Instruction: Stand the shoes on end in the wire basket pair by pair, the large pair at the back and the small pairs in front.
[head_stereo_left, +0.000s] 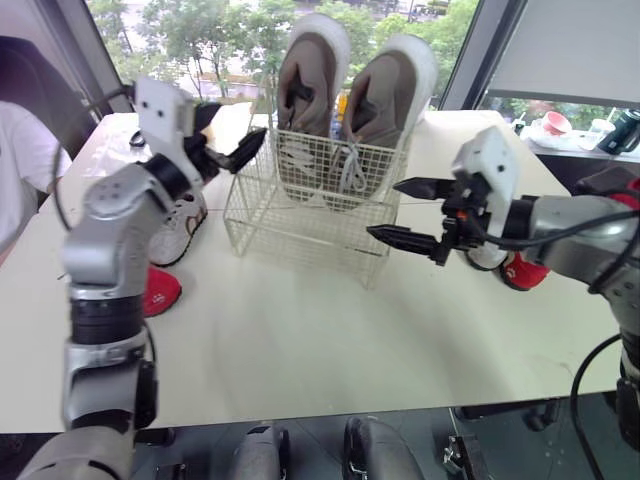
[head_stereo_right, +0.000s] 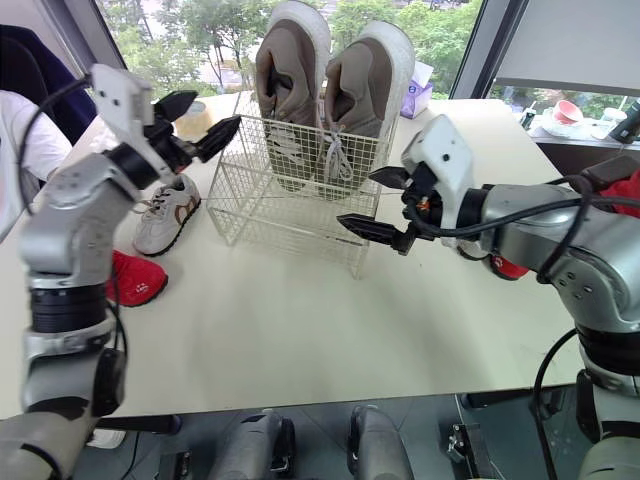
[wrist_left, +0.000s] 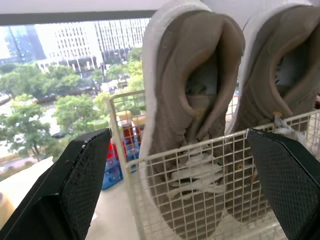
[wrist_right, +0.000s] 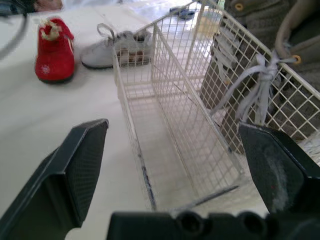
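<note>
Left eye view: large pair (head_stereo_left: 350, 110) on end at far side of wire basket (head_stereo_left: 300, 235); near half vacant. White small shoe (head_stereo_right: 165, 215) and red shoe (head_stereo_right: 135, 278) lie on table (head_stereo_right: 300, 330) left of basket. White shoe's long axis runs near-left to far-right. Left gripper (head_stereo_right: 216, 110) is farther. Right gripper (head_stereo_right: 356, 198) right of basket. Both spread, empty.

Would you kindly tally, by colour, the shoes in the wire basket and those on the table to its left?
Taupe shoes, in the wire basket: 2
White shoe: 1
Red shoe: 1
Total: 4
</note>
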